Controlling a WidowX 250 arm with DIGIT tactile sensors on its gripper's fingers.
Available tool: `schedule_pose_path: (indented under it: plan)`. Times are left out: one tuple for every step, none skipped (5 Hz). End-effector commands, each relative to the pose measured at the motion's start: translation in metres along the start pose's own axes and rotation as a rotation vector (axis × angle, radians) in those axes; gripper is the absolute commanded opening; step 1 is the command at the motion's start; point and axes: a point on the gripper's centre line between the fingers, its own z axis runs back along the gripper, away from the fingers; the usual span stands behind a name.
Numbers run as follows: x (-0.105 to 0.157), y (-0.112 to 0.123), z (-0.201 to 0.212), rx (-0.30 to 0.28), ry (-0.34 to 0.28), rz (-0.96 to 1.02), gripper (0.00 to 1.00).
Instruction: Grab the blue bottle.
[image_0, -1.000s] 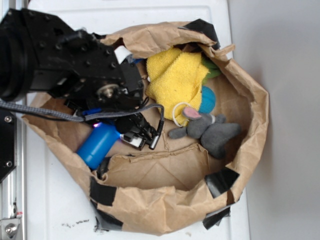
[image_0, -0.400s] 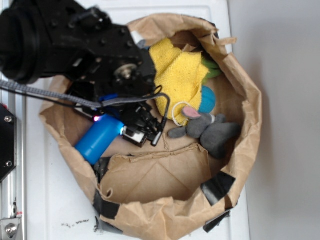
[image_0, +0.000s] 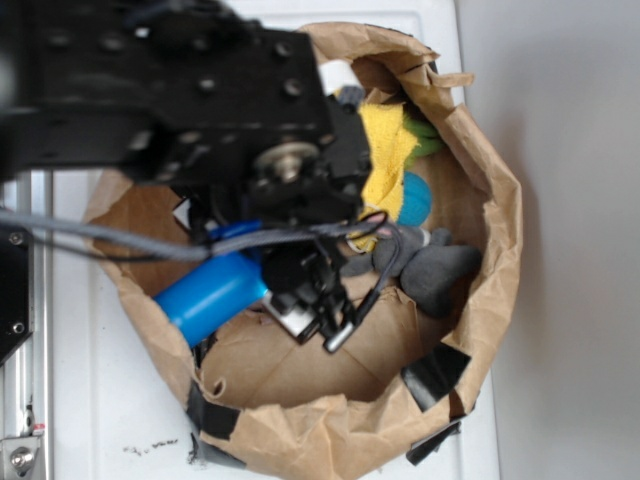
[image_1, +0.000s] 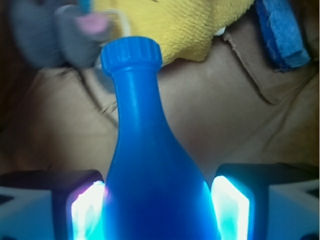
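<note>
The blue bottle (image_0: 210, 297) lies tilted inside the brown paper bag (image_0: 485, 200), base toward the bag's left wall. Its neck end is hidden under the black arm in the exterior view. In the wrist view the blue bottle (image_1: 150, 165) fills the centre, with its ribbed cap pointing away toward the plush toys. My gripper (image_1: 159, 210) is shut on the bottle's body, and both lit pads (image_1: 87, 212) press against its sides. In the exterior view the gripper (image_0: 285, 290) sits just right of the visible blue body.
A yellow cloth (image_0: 385, 150), a teal ball (image_0: 415, 198) and a grey plush mouse (image_0: 430, 265) lie in the bag's right half. A dark blue sponge-like block shows at the wrist view's upper right. The bag stands on a white surface (image_0: 100, 420).
The arm has moved right and looms larger in the exterior view, now covering most of the yellow cloth. The bottle has shifted right with the gripper. The bag's left wall has changed shape.
</note>
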Motion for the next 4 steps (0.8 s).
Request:
schedule_pose_path:
  plan:
    - [-0.022, -0.023, 0.052, -0.144, -0.166, -0.253, 0.0]
    - [-0.01, -0.027, 0.062, -0.172, -0.174, -0.303, 0.0]
    - [0.001, -0.027, 0.061, -0.158, -0.194, -0.27, 0.0]
    - [0.006, -0.027, 0.057, -0.131, -0.208, -0.254, 0.0]
